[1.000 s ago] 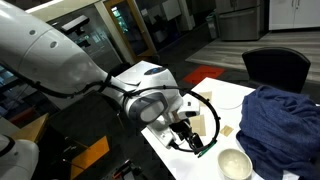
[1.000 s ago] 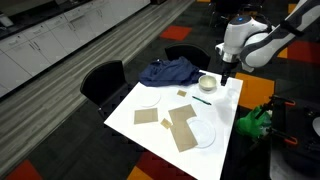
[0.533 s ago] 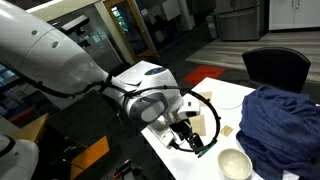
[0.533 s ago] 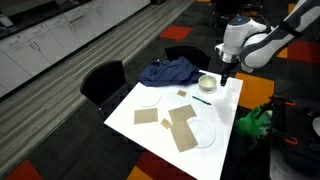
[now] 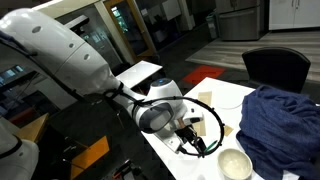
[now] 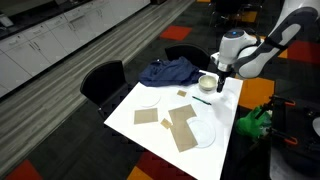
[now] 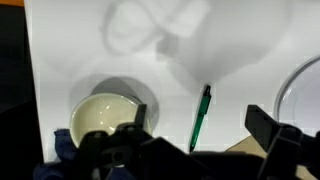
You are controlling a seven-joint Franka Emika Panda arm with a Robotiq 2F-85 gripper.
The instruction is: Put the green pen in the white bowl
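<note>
The green pen point(image 7: 200, 117) lies flat on the white table, and in the wrist view it sits between my two fingers. My gripper point(image 7: 198, 128) is open and empty, well above the pen. The cream-white bowl point(image 7: 100, 117) stands just beside the pen, outside one finger. In both exterior views the gripper point(image 5: 201, 143) point(image 6: 219, 87) hangs well above the table next to the bowl point(image 5: 235, 162) point(image 6: 207, 83). The pen is a thin dark line by the bowl in an exterior view point(image 6: 202, 99); it shows beneath the gripper in the one taken from beside the arm.
A crumpled blue cloth point(image 5: 282, 115) point(image 6: 167, 70) lies beside the bowl. Flat white plates point(image 6: 150, 100) point(image 6: 203, 135) and brown cardboard pieces point(image 6: 181, 126) lie on the table. Black chairs point(image 6: 102, 82) stand at the table's edge. A green object point(image 6: 254, 121) sits off the table.
The arm has lowered, so the gripper is closer to the table over the pen. The pen and the bowl have not moved.
</note>
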